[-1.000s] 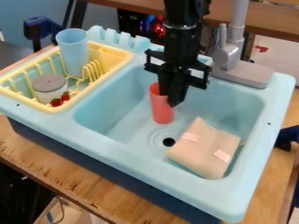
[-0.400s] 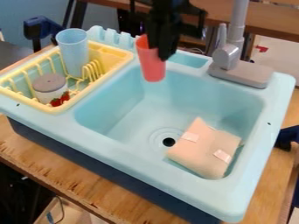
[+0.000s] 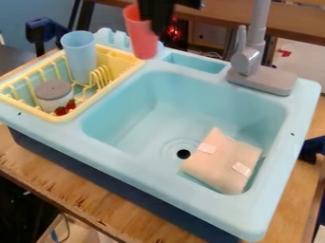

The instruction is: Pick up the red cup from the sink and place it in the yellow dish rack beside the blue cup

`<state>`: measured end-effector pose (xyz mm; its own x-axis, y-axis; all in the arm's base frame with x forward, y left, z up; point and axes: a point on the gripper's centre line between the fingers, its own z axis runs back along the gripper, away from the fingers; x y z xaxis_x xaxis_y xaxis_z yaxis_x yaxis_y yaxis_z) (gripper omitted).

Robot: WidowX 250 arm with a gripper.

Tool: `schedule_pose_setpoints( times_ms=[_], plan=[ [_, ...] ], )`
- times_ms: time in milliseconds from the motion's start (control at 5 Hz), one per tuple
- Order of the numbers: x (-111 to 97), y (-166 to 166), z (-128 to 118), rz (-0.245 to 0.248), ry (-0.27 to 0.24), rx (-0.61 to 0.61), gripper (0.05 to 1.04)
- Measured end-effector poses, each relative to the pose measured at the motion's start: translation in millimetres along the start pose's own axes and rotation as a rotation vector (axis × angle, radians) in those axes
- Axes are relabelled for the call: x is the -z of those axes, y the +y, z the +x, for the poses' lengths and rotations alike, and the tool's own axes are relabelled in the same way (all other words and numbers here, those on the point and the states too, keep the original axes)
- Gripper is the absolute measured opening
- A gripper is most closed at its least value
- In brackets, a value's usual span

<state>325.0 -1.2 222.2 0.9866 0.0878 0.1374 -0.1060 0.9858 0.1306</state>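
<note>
Now the black two-finger gripper (image 3: 152, 27) is clamped on the tall red plastic cup (image 3: 142, 38), held aloft by the back edge of the light-blue plastic sink (image 3: 120, 161), near the yellow wire-style rack (image 3: 130, 59). Looks light, fairly stiff, perhaps slick; the upper wall should give a good grip, squeezed gently. Beyond, a tall pale-blue cup (image 3: 80, 57) stands in the rack.
</note>
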Motion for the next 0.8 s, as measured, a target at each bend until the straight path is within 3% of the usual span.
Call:
schedule_pose_setpoints(
  times_ms=[200, 800],
  plan=[
    [-7.4, 16.9, 2.3, 0.072, 0.001, -0.071, 0.097],
    [36.8, 25.9, 20.7, 0.135, 0.129, -0.132, 0.097]
  ],
)
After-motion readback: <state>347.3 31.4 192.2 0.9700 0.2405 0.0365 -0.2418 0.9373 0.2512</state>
